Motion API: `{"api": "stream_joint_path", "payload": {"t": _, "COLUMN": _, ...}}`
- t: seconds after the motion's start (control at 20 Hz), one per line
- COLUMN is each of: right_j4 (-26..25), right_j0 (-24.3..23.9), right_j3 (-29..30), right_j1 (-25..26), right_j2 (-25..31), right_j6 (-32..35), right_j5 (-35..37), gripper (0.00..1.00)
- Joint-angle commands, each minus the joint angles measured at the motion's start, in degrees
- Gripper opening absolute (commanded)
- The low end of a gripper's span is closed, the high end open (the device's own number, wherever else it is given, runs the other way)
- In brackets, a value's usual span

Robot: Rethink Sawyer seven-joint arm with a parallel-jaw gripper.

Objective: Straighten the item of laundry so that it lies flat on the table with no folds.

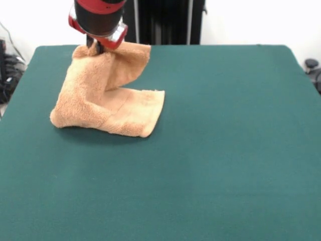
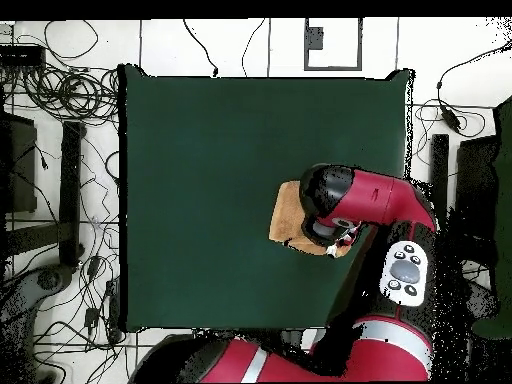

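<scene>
Near the table's [image 1: 225,165] far left corner in the front view, the gripper [image 1: 97,47] is pinched on a raised corner of the terry towel [image 1: 108,95]. The rest drapes below and toward the table's centre, its lower part folded on the felt.

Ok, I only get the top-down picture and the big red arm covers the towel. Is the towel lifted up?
Observer: Yes. From the front, the pincer holds one part of the towel up in the air.
Operator: Is all of it off the table?
Observer: No. Its lower part rests on the table, with one flap lying flat.
Operator: Is it smooth?
Observer: No. The hanging part is bent and creased.
</scene>
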Motion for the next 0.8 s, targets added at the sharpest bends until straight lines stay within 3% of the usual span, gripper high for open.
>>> {"api": "stream_joint_path", "payload": {"t": 0.05, "right_j4": 2.45, "right_j0": 0.61, "right_j3": 7.43, "right_j1": 2.85, "right_j2": 7.7, "right_j6": 3.18, "right_j5": 4.84, "gripper": 0.0}}
{"api": "stream_joint_path", "payload": {"t": 0.25, "right_j4": 2.91, "right_j0": 0.37, "right_j3": 8.55, "right_j1": 2.47, "right_j2": 8.19, "right_j6": 3.76, "right_j5": 4.46, "gripper": 0.0}}
{"api": "stream_joint_path", "payload": {"t": 0.55, "right_j4": 7.9, "right_j0": -0.67, "right_j3": 14.57, "right_j1": 1.95, "right_j2": 9.99, "right_j6": 6.7, "right_j5": 1.31, "gripper": 0.0}}
{"api": "stream_joint_path", "payload": {"t": 0.8, "right_j4": 10.85, "right_j0": -0.27, "right_j3": 16.53, "right_j1": 2.12, "right_j2": 9.64, "right_j6": 8.19, "right_j5": 3.3, "gripper": 0.0}}
